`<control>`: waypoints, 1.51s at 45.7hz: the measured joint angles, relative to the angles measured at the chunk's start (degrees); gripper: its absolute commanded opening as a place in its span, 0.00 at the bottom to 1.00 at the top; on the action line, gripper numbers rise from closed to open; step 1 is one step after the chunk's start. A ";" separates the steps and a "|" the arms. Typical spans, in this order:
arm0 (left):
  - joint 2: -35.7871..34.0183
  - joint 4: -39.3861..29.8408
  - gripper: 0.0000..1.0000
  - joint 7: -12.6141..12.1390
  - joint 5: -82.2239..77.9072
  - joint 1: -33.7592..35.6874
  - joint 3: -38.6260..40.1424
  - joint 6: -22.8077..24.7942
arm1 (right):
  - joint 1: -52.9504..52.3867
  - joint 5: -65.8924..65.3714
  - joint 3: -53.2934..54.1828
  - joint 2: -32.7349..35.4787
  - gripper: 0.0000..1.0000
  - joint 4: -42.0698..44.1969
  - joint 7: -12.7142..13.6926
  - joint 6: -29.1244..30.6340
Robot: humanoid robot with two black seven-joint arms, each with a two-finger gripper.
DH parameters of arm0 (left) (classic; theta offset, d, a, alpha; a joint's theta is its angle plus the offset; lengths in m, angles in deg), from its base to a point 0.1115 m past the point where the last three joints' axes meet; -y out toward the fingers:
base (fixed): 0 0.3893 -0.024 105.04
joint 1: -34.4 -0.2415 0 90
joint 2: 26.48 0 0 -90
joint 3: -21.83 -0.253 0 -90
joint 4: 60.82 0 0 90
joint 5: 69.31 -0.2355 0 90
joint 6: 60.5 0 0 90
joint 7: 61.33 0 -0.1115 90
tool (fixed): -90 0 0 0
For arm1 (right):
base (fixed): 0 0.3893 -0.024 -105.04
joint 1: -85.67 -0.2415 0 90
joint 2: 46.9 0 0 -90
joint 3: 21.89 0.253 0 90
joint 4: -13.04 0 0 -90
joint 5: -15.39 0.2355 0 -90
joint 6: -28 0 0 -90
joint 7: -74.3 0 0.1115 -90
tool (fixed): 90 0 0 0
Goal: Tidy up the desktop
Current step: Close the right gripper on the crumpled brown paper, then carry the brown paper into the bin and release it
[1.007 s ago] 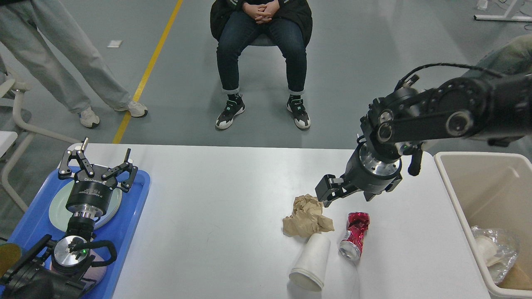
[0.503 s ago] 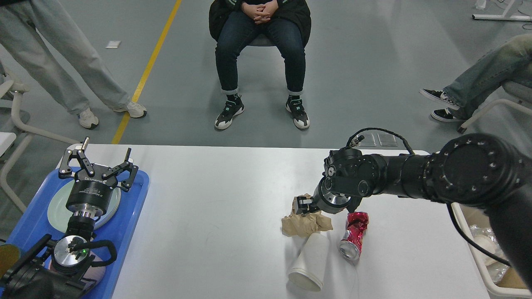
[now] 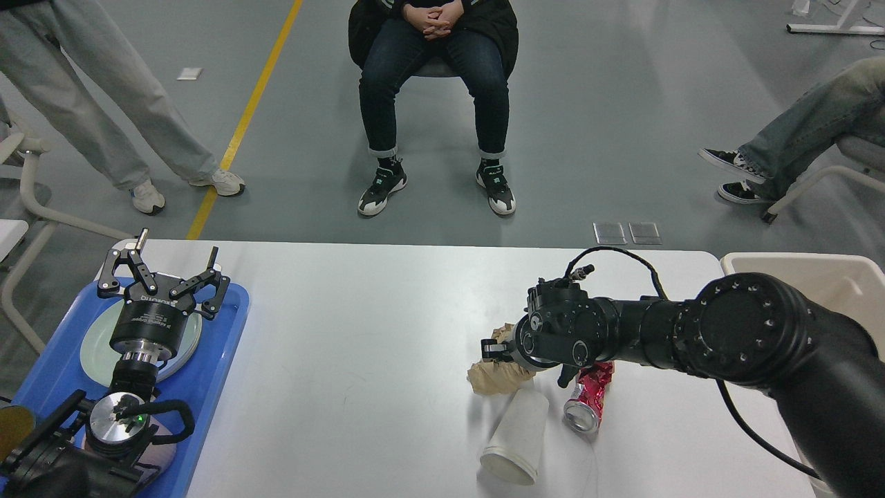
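On the white desktop point(image 3: 359, 346), right of centre, lie a crumpled brown paper ball point(image 3: 492, 377), a crushed red can point(image 3: 589, 400) and a white paper cup point(image 3: 517, 439) tipped on its side. My right gripper point(image 3: 495, 349) is low over the desk and pressed against the top left of the paper ball. Its fingers are dark and partly buried in the paper, so their state is unclear. Above the blue tray point(image 3: 207, 373) at the left, my left gripper point(image 3: 166, 268) stands open and holds nothing.
A pale round plate point(image 3: 93, 346) lies in the blue tray under my left arm. A beige bin point(image 3: 816, 270) stands off the desk's right edge, mostly hidden by my right arm. People sit and stand beyond the far edge.
My right arm has swung down and to the left, from above the can and paper onto the paper ball. The bin is now mostly hidden by it. The left arm has not moved.
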 measured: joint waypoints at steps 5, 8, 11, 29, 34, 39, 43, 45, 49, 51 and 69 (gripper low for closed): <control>0.00 0.00 0.96 0.00 0.00 0.01 0.00 0.00 | -0.02 0.05 0.00 0.03 0.00 -0.82 0.12 0.07; 0.00 0.00 0.96 0.00 0.00 0.02 0.00 0.00 | -0.11 0.17 0.01 0.05 0.00 -1.21 0.27 0.00; 0.00 0.00 0.96 0.00 0.00 0.02 0.00 0.00 | -0.12 0.31 0.04 0.07 0.00 -1.33 0.36 -0.17; 0.00 0.00 0.96 0.00 0.00 0.08 0.00 0.00 | -0.27 1.48 0.58 0.06 0.00 -2.00 0.41 -3.19; 0.00 0.00 0.96 0.00 0.00 0.08 0.00 0.00 | -2.14 4.44 0.78 0.36 0.00 -4.23 0.32 -3.30; 0.00 0.00 0.96 0.00 0.00 0.09 0.00 0.00 | -7.26 8.08 0.67 2.62 0.00 -9.94 0.08 -3.37; 0.00 0.00 0.96 0.00 0.00 0.09 0.00 0.00 | -12.57 9.27 0.12 5.88 0.00 -16.26 0.04 -3.38; 0.00 0.00 0.96 0.00 0.00 0.09 0.00 0.00 | -15.16 9.47 -0.27 7.62 0.00 -19.28 0.05 -3.36; 0.00 0.00 0.96 0.00 0.00 0.09 0.00 0.00 | -21.49 9.82 -2.53 11.47 0.00 -26.36 0.00 -2.83; 0.00 0.00 0.96 0.00 0.00 0.09 0.00 0.00 | -25.42 10.06 -4.66 13.25 0.00 -30.29 -0.13 -2.45; 0.00 0.00 0.96 0.00 0.00 0.07 0.00 -0.01 | -61.68 14.99 -25.52 26.56 0.00 -51.91 -12.76 18.84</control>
